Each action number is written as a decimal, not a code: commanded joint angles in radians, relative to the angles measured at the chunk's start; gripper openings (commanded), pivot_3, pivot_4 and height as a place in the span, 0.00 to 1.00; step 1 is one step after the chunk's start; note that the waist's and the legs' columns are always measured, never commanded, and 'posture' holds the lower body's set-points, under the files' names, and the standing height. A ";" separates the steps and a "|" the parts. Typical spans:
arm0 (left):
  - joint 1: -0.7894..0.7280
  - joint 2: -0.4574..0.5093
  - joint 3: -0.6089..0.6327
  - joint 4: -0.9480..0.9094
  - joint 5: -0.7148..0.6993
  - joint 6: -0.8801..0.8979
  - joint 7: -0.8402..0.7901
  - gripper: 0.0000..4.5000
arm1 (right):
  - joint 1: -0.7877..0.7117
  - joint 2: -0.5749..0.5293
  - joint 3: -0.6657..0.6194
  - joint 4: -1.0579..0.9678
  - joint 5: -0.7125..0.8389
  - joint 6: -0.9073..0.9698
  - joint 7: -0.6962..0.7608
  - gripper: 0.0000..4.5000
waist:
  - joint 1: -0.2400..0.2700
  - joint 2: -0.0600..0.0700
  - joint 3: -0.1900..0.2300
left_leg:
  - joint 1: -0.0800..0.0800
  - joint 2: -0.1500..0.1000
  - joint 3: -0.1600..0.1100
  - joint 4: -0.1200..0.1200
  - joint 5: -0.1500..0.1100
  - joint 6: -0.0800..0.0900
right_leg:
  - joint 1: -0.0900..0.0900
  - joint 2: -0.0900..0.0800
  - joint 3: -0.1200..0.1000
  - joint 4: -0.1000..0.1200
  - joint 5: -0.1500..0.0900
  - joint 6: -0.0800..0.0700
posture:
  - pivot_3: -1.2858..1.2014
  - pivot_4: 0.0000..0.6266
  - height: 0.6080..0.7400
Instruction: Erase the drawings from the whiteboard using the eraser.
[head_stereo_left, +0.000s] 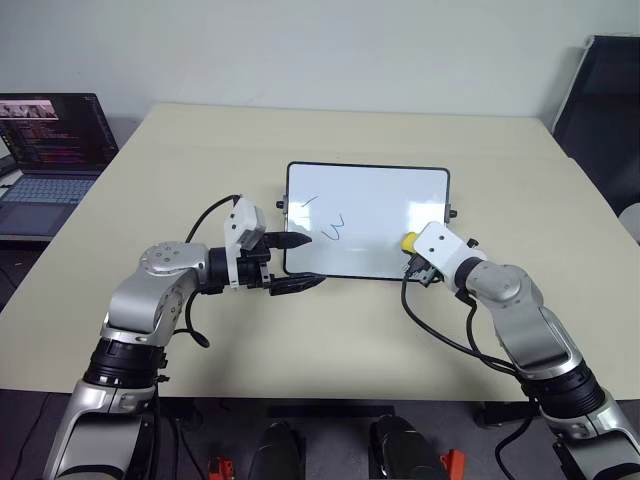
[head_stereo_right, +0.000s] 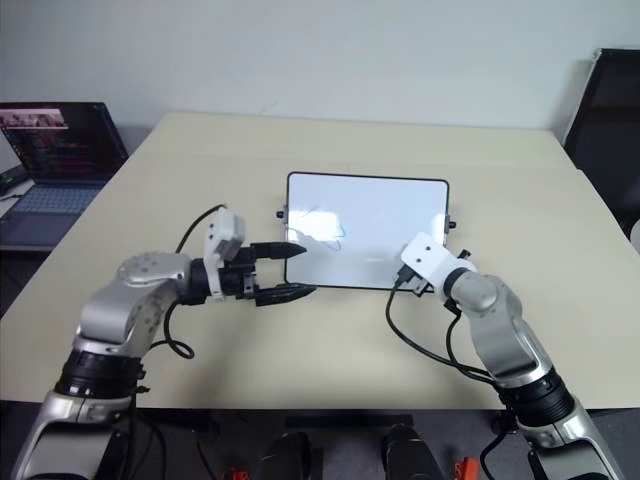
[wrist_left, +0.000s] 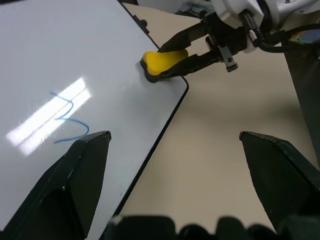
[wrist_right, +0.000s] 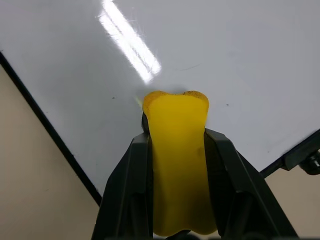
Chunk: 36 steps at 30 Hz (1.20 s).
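whiteboard: the whiteboard (head_stereo_left: 367, 220) lies flat on the beige table (head_stereo_left: 300, 150), near the middle, its long axis running left to right across the head views; small black knobs sit on both short sides.
drawings: the drawings (head_stereo_left: 330, 226) are thin blue strokes on the left half of the board, a short slanted stroke and a squiggle beside it; the left wrist view shows the squiggle (wrist_left: 70, 119) close to the near edge.
eraser: the eraser (wrist_right: 177, 165) is a yellow block, its long axis in line with the right gripper's fingers, its front end pressed to the board near the board's near right corner.
right gripper: the right gripper (wrist_left: 197, 47) is clenched on the eraser, 1 black finger on each long side, pointing forward and left onto the board.
left gripper: the left gripper (head_stereo_left: 297, 262) stands released, its 2 fingers spread, pointing right at the board's near left corner, 1 finger over the board and 1 over the table.
writing: the laptop (head_stereo_left: 48, 150) at the table's far left shows lines of text too small to read; no label can be read on the board or eraser.
open room: bare table lies on all sides of the board, widest at the far side and at the left.
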 joint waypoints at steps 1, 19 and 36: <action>0.032 0.022 0.051 -0.060 -0.025 0.007 0.014 1.00 | 0.020 -0.002 0.039 -0.013 0.006 -0.004 0.029 0.24 | -0.003 0.000 0.000 | 0.000 0.000 0.000 -0.001 0.000 0.000 | 0.000 0.000 0.000 0.000 0.000 0.000 | 0.52 0.24 1.00; 0.266 -0.066 0.270 -0.280 -0.040 0.044 0.388 1.00 | 0.266 0.147 -0.249 -0.282 0.340 -0.107 0.023 0.24 | -0.002 -0.001 0.001 | -0.001 0.000 -0.001 -0.009 -0.001 -0.001 | -0.002 0.000 -0.001 -0.001 -0.003 0.002 | 0.52 0.24 1.00; 0.332 -0.070 0.327 -0.311 -0.049 0.027 0.488 1.00 | 0.264 0.129 -0.154 -0.188 0.334 -0.244 0.012 0.23 | -0.006 -0.001 0.001 | 0.000 -0.001 0.000 -0.008 0.000 -0.001 | -0.001 -0.001 -0.001 -0.001 -0.003 -0.001 | 0.52 0.24 1.00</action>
